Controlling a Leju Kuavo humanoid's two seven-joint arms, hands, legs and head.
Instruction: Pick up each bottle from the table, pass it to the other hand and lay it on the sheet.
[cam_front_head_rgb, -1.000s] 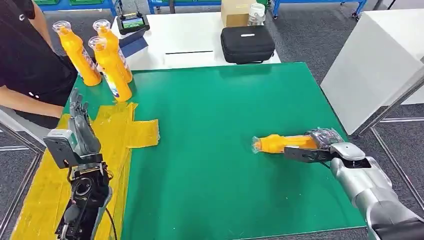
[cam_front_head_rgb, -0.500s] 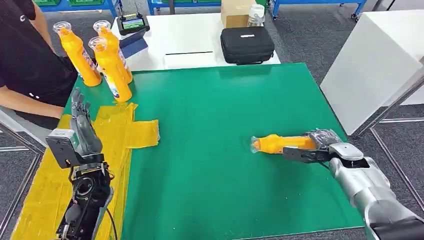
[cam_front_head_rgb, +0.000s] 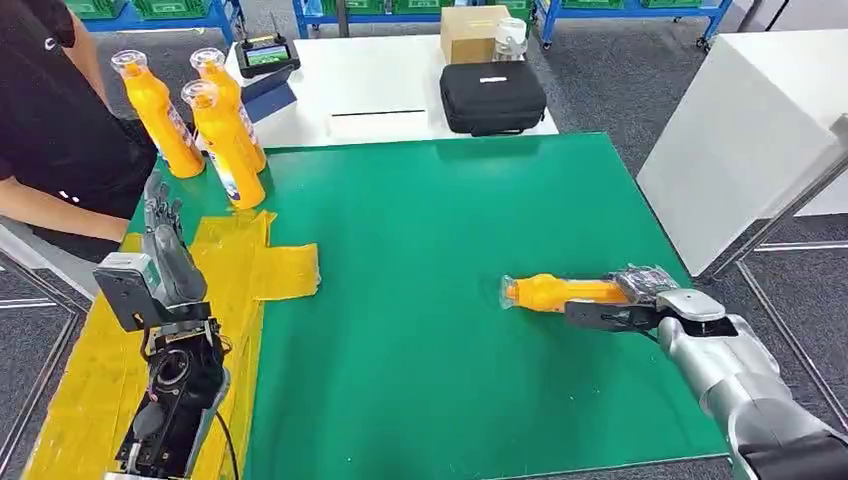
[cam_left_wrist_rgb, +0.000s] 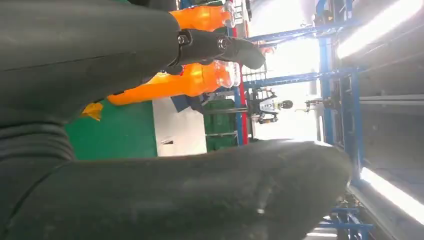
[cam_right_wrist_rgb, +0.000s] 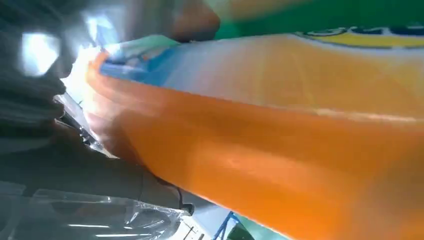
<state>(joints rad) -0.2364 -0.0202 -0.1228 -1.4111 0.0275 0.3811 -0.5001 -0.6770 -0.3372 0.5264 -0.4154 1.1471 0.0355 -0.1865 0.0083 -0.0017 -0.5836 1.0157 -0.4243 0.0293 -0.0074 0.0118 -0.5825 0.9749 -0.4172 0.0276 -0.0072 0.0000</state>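
At about nine o'clock in the head view, a person in a black top (cam_front_head_rgb: 45, 120) stands at the table's left edge, one forearm reaching in over it. Just right of the person, at ten o'clock, three upright orange plastic bottles with clear caps (cam_front_head_rgb: 222, 140) stand close together on the green table mat (cam_front_head_rgb: 420, 230); the left wrist view shows two of them (cam_left_wrist_rgb: 175, 85) beyond the dark fingers (cam_left_wrist_rgb: 220, 47).

At eight o'clock lies the crinkled yellow plastic sheet (cam_front_head_rgb: 240, 270), spread along the mat's left side with one flap reaching toward the centre. Above it the left hand (cam_front_head_rgb: 165, 250) is raised with its fingers straight, apart and pointing toward the upright bottles; it holds nothing.

At twelve o'clock, beyond the mat, a white table (cam_front_head_rgb: 380, 80) carries a small handheld controller with a lit screen (cam_front_head_rgb: 266, 52), a black zipped case (cam_front_head_rgb: 494, 96), a brown cardboard box (cam_front_head_rgb: 470, 30) and a clear jar (cam_front_head_rgb: 511, 32).

At four o'clock an orange plastic bottle (cam_front_head_rgb: 560, 292) is on its side, its capped end pointing to nine o'clock. The right hand (cam_front_head_rgb: 625, 305) is wrapped around the bottle's base end, the dark wrist-camera mount running along its near side. The right wrist view shows the orange body (cam_right_wrist_rgb: 300, 150) blurred and very close against the hand. I cannot tell whether the bottle is lifted off the mat.

At two o'clock stands a white cabinet (cam_front_head_rgb: 740, 130).
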